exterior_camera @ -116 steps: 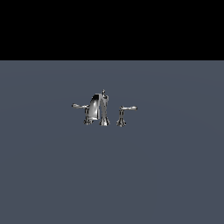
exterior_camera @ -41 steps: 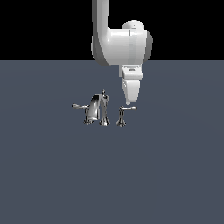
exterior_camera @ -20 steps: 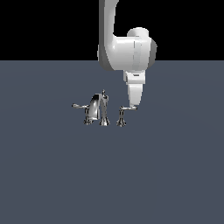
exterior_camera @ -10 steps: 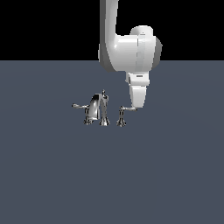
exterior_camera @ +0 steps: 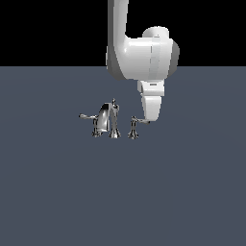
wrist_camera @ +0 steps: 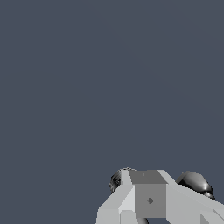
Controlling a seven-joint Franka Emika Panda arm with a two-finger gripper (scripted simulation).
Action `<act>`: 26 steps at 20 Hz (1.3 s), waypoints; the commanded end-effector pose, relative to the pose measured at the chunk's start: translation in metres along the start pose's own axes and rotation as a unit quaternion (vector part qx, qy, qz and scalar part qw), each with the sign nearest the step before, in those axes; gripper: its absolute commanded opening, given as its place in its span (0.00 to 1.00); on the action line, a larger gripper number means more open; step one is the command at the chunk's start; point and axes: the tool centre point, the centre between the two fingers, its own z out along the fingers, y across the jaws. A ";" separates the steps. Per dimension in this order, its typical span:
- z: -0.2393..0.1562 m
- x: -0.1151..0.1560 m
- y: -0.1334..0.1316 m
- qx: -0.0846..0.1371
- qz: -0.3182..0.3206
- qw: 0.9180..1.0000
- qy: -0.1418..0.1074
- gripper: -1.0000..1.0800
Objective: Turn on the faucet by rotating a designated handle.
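On the exterior view's left, the faucet (exterior_camera: pixel 106 120): curled lever, then arched spout with knob, standing on the flat grey floor (exterior_camera: pixel 57 192). Just right of the spout, the handle (exterior_camera: pixel 136 123) on its slim pedestal, lever tip pointing right and meeting the lower end of the gripper (exterior_camera: pixel 150 119). Directly above, the white arm (exterior_camera: pixel 144 53). Jaw spacing impossible to tell in either view.

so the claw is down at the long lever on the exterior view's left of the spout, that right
Not quite. The exterior view shows the claw down at the short handle on its own pedestal, on the exterior view's right of the spout. The long lever on the left stands untouched, apart from the arm.
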 end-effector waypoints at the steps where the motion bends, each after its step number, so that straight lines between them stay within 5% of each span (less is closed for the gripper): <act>1: 0.000 -0.001 0.012 -0.006 0.001 1.000 0.000 0.00; 13: 0.000 -0.001 0.040 -0.007 0.007 1.000 0.002 0.00; 24: -0.001 -0.054 0.064 -0.008 0.004 1.000 0.001 0.00; 26: -0.001 -0.027 0.062 -0.007 0.022 1.000 0.005 0.00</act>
